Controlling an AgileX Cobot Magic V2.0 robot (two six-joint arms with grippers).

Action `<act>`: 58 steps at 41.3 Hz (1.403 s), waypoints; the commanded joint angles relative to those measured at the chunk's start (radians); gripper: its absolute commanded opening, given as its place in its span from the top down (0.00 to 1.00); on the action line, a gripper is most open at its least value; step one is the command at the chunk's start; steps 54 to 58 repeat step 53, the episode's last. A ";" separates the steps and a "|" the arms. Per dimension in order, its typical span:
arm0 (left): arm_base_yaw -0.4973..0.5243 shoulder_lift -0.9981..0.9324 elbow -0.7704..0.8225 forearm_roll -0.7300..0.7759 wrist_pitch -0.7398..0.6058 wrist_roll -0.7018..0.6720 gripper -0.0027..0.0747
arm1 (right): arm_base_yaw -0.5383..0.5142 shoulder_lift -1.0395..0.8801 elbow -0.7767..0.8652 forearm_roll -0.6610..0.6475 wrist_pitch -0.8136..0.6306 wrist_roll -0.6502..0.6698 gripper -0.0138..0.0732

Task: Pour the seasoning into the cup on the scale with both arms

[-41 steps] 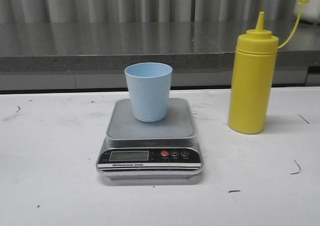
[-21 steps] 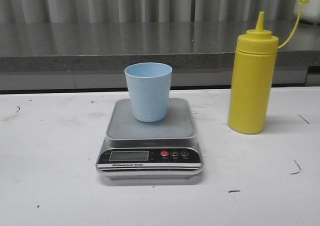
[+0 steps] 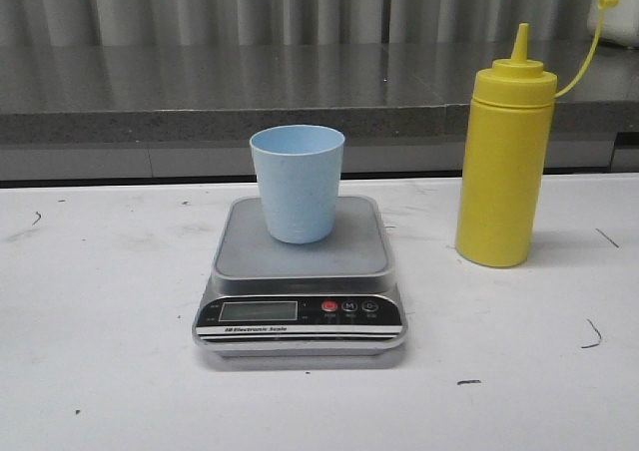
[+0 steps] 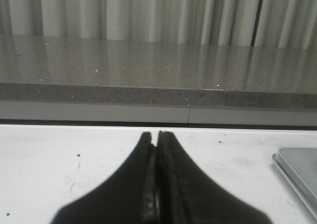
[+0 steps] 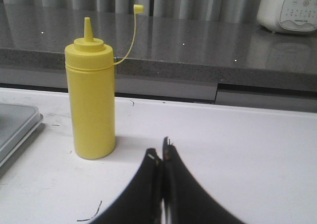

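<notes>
Front view: cup and seasoning unmoved.

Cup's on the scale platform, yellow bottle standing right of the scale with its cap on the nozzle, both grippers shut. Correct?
Not quite. The seasoning bottle has its cap off the nozzle, dangling on its strap, as the front view shows. The rest holds: cup on the scale, left gripper and right gripper shut.

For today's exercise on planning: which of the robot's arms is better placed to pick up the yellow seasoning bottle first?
The right. The seasoning bottle stands right of the scale, and the right gripper sees it close by; the left gripper sees only the scale's edge.
</notes>
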 commanded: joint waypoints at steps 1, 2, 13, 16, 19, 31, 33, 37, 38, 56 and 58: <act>-0.003 -0.016 0.023 -0.002 -0.076 -0.015 0.99 | -0.008 -0.016 -0.006 -0.010 -0.089 -0.011 0.98; -0.003 -0.016 0.023 -0.002 -0.076 -0.015 0.99 | -0.008 -0.016 -0.006 -0.010 -0.089 -0.011 0.98; -0.003 -0.016 0.023 -0.002 -0.076 -0.015 0.99 | -0.008 -0.016 -0.006 -0.010 -0.089 -0.011 0.98; -0.003 -0.016 0.023 -0.002 -0.076 -0.015 0.99 | -0.008 -0.016 -0.006 -0.007 -0.089 -0.010 0.98; -0.003 -0.016 0.023 -0.002 -0.076 -0.015 0.99 | -0.008 -0.016 -0.006 0.008 -0.089 0.008 0.98; -0.003 -0.016 0.023 -0.002 -0.076 -0.015 0.99 | -0.008 -0.016 -0.006 0.020 -0.089 0.008 0.98; -0.003 -0.016 0.023 -0.002 -0.076 -0.015 0.99 | -0.008 -0.016 -0.006 0.020 -0.089 0.008 0.98; -0.003 -0.016 0.023 -0.002 -0.076 -0.015 0.99 | -0.008 -0.016 -0.006 0.020 -0.089 0.008 0.98; -0.003 -0.016 0.023 -0.002 -0.076 -0.015 0.99 | -0.008 -0.016 -0.006 0.020 -0.089 0.008 0.98; -0.003 -0.016 0.023 -0.002 -0.076 -0.015 0.99 | -0.008 -0.016 -0.006 0.020 -0.089 0.008 0.98; -0.003 -0.016 0.023 -0.002 -0.076 -0.015 0.99 | -0.008 -0.016 -0.006 0.020 -0.089 0.008 0.98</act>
